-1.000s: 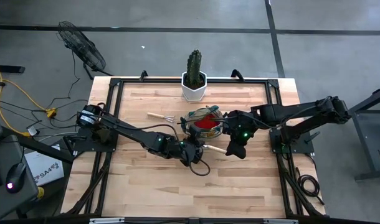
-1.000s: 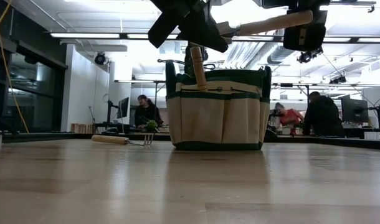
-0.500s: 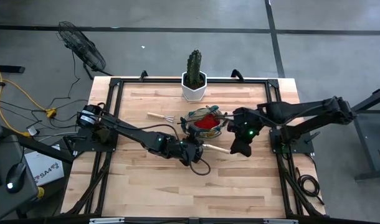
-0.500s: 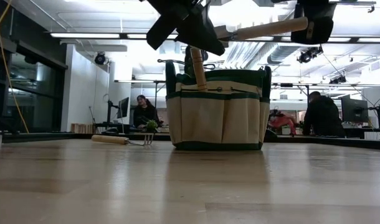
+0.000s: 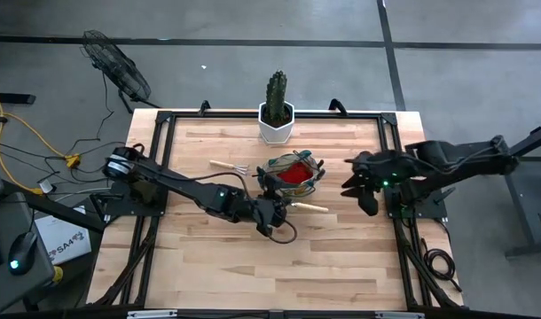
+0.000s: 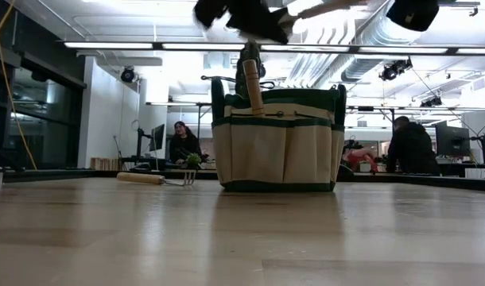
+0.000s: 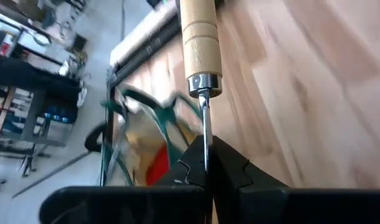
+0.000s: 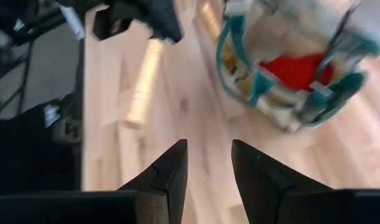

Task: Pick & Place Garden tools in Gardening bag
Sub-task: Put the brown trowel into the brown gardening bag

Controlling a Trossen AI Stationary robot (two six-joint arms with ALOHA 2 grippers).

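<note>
The olive-green and tan gardening bag [image 5: 291, 173] stands on its base mid-table, with a red glove [image 5: 294, 175] inside and a wooden handle [image 6: 253, 87] sticking up from its near side. A wooden-handled trowel [image 5: 308, 207] hangs in the air just on the near side of the bag, with my left gripper [image 5: 274, 207] shut on it. My right gripper [image 5: 364, 199] is open with nothing between its fingers, off to the right of the bag and above the table. A mini rake [image 5: 228, 166] lies flat on the table, left of the bag. My left gripper pinches the trowel's thin metal shank [image 7: 205, 146] between its two fingers, just short of the ferrule [image 7: 204, 84]. The wooden handle [image 7: 199, 31] runs on away from the fingers toward the table's right edge. The trowel is lifted clear of the table.
A green cactus in a white hexagonal pot [image 5: 277, 120] stands at the far edge behind the bag. The wooden tabletop [image 5: 253, 266] lies bare across its near half. People sit at desks in the room beyond the table [image 6: 187, 143].
My right gripper has drawn back from the free end of the trowel's handle toward the table's right edge and risen. My left gripper has rolled and gone up a little with the trowel, whose handle now hangs free.
</note>
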